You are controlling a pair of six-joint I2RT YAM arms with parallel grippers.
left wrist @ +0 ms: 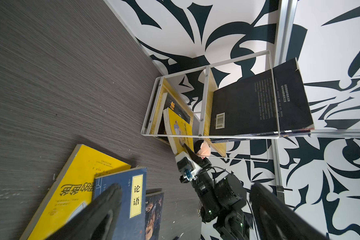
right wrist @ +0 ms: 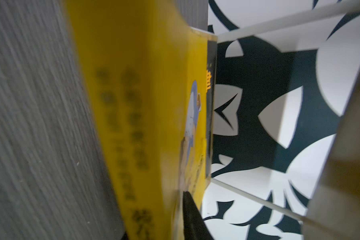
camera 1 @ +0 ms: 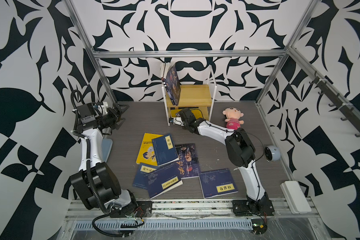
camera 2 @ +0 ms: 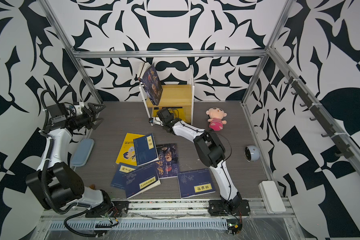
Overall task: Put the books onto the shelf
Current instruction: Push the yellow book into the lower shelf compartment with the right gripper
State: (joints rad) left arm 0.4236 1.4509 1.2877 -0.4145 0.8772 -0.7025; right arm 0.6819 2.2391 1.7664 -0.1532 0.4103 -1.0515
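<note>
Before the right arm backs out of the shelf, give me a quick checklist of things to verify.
1. Yellow book stands in the lower tier of the shelf: ok.
2. Right gripper free of that book: cannot tell.
3. Left gripper open and away from the books: ok.
4. Top-tier books propped against the frame: ok.
5. Table cleared of books: not ok, six remain.

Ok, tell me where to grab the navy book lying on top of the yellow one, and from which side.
Grip the navy book at its far right corner, coming down from the shelf side. It lies flat but propped on the yellow book, and that corner seems to jut past it over bare table, so a finger could probably slip under.
</note>
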